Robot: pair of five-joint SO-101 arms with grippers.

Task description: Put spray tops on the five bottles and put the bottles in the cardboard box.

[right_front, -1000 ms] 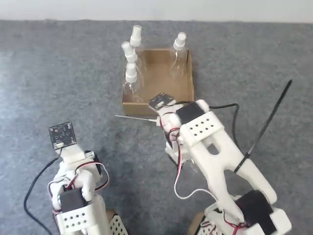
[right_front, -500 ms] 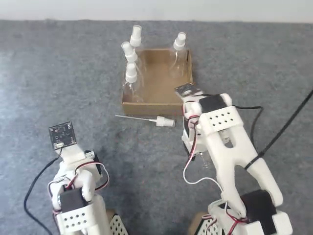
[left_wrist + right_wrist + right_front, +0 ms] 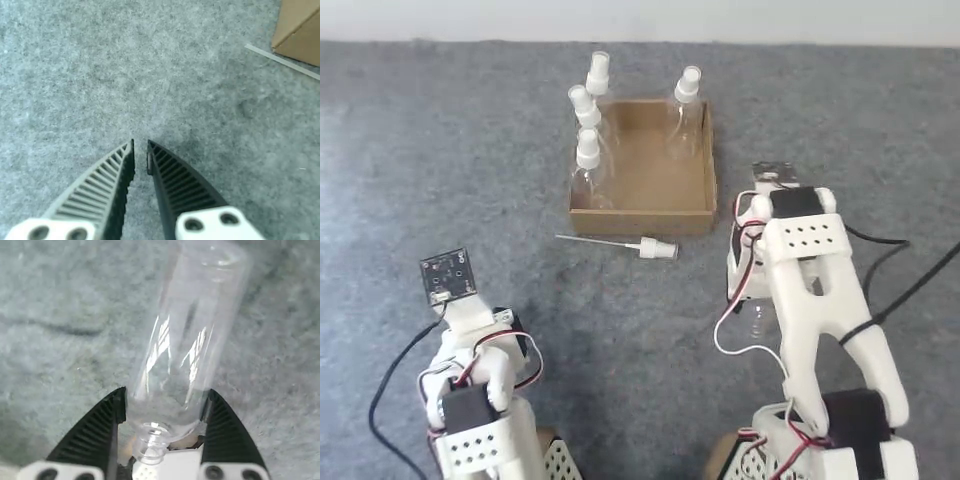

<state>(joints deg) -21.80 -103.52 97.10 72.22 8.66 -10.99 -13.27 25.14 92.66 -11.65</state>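
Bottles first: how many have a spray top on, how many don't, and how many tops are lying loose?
Bottles with a spray top on: 4
Bottle without a top: 1
Loose spray top: 1
Total: 6 things

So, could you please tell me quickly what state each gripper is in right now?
Left gripper: closed, holding nothing.
Right gripper: closed on the clear bottle.
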